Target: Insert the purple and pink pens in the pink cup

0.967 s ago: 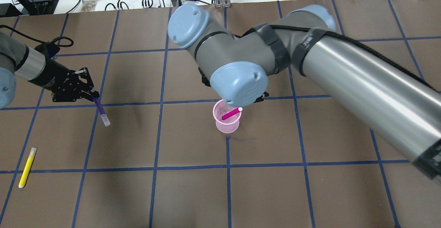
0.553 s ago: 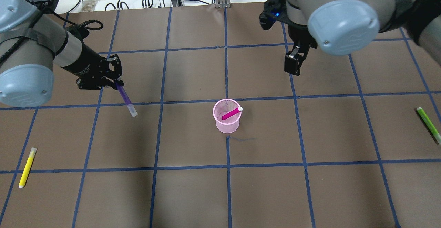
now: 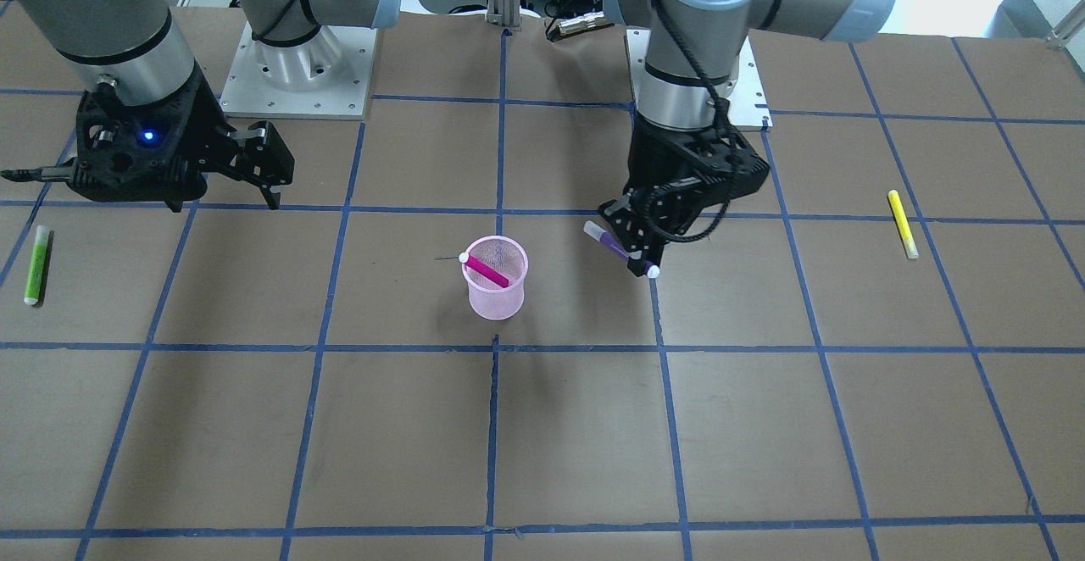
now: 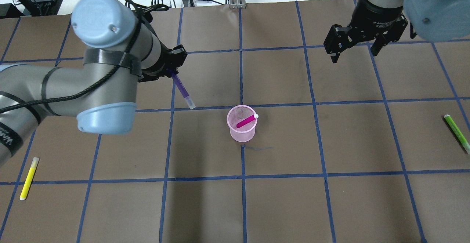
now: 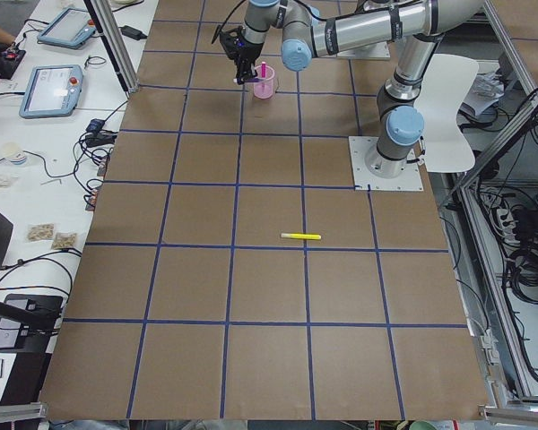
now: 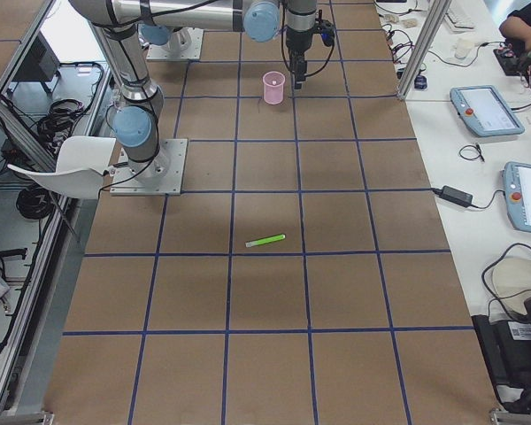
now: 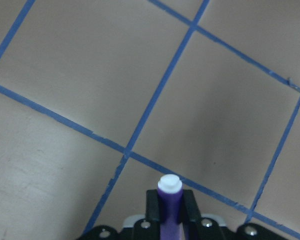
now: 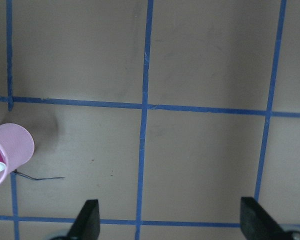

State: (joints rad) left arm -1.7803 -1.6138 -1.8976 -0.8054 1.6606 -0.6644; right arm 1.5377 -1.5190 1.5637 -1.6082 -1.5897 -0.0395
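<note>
The pink mesh cup stands upright at the table's middle with the pink pen leaning inside it; both also show in the front view, cup and pen. My left gripper is shut on the purple pen, held above the table to the cup's left, white cap pointing down toward the cup. The purple pen also shows in the front view and the left wrist view. My right gripper is open and empty, far right of the cup, high above the table.
A yellow pen lies at the table's left front, a green pen at the right edge. Cables lie beyond the table's far edge. The cup sits at the left edge of the right wrist view.
My left arm has carried the purple pen rightward, toward the cup. My right arm has pulled away from the cup to the far right, leaving the pink pen inside.
</note>
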